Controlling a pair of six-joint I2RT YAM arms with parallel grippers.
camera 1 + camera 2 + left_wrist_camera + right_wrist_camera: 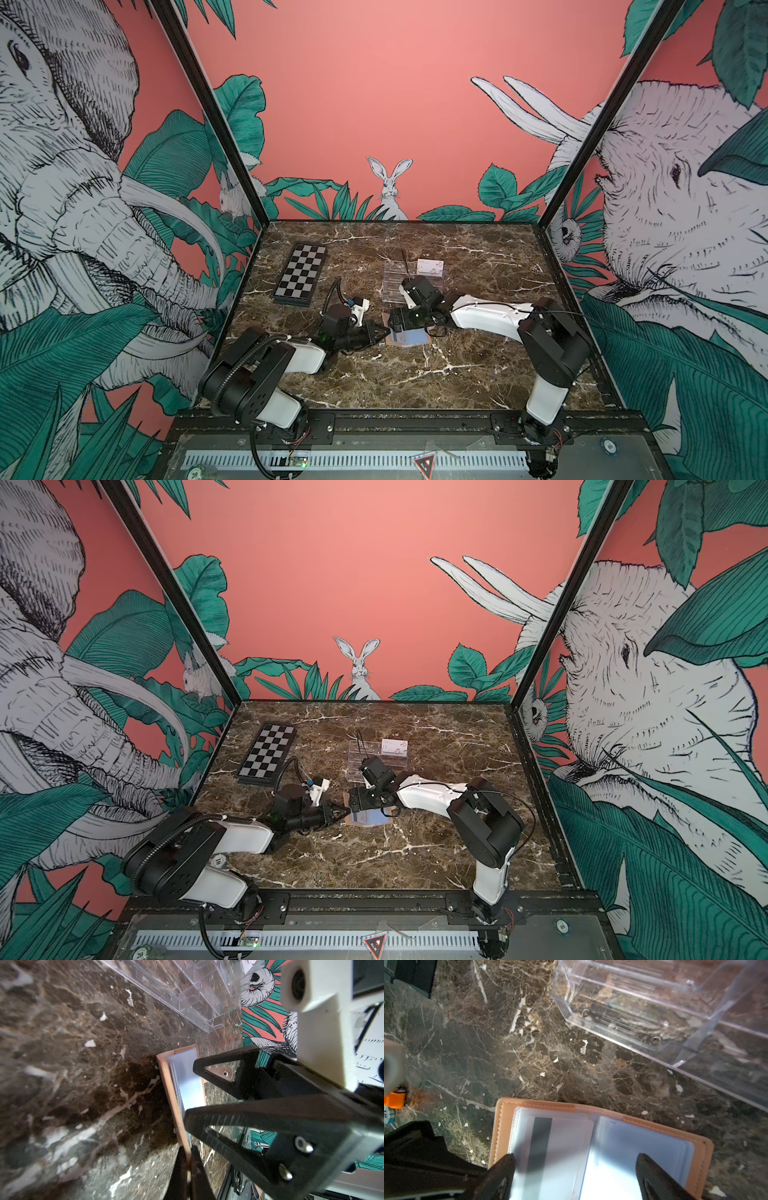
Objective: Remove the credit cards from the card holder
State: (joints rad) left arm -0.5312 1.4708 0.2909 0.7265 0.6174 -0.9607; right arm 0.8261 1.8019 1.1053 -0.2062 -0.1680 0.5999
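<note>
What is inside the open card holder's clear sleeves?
One sleeve of the card holder shows a whitish card with a dark stripe, the other a pale blue card. Whatever lies in the sleeves stacked beneath is covered.

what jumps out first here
The open tan card holder near the middle of the table stands out, its edge pinched by the shut left gripper, while the open right gripper is spread over its sleeved cards. Farther back sit a chequered board at left and a clear rack.

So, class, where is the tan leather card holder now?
In both top views the card holder lies open on the marble table, just in front of the clear acrylic rack, one edge pinched by the left claw.
</note>
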